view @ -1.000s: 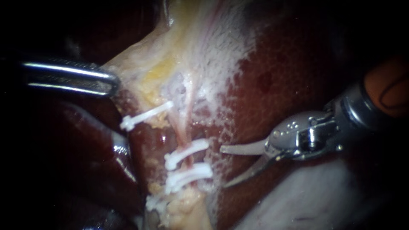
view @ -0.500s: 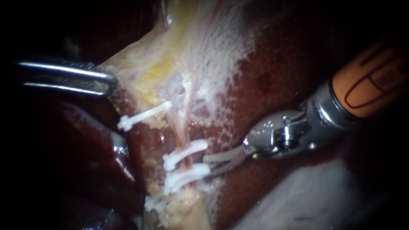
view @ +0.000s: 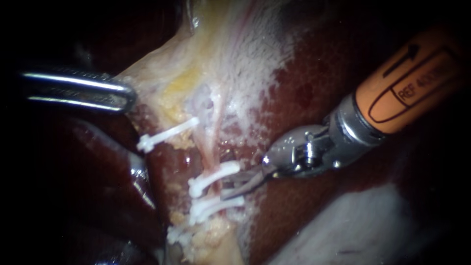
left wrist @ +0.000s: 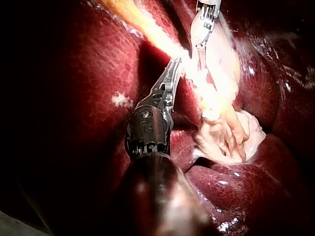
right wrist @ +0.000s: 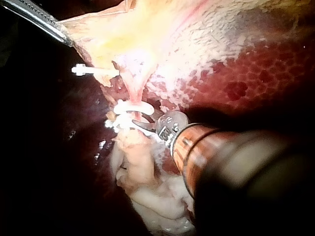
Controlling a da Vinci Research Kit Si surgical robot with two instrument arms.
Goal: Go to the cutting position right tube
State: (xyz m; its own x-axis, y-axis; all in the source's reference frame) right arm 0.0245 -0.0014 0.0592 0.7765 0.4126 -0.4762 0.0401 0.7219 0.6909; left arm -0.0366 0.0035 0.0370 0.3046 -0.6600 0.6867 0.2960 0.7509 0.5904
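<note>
Right instrument (view: 230,186) comes in from the upper right. Its claw is slightly spread, a thin gap showing. The tips sit at the right tube (view: 210,152), in the short stretch between the two white clips: upper clip (view: 213,176), lower clip (view: 216,205). Can't tell if the tips touch the tube.

The right tube is a pink strand running down the middle of the pale tissue (view: 235,64) and over the dark red liver (view: 314,88). A third clip (view: 167,133) sits up and left of the pair, on the other strand.

Left instrument (view: 128,95) comes in from the left, its claw pinching the edge of the pale tissue, well apart from the clips. The left wrist view shows the same grip.
</note>
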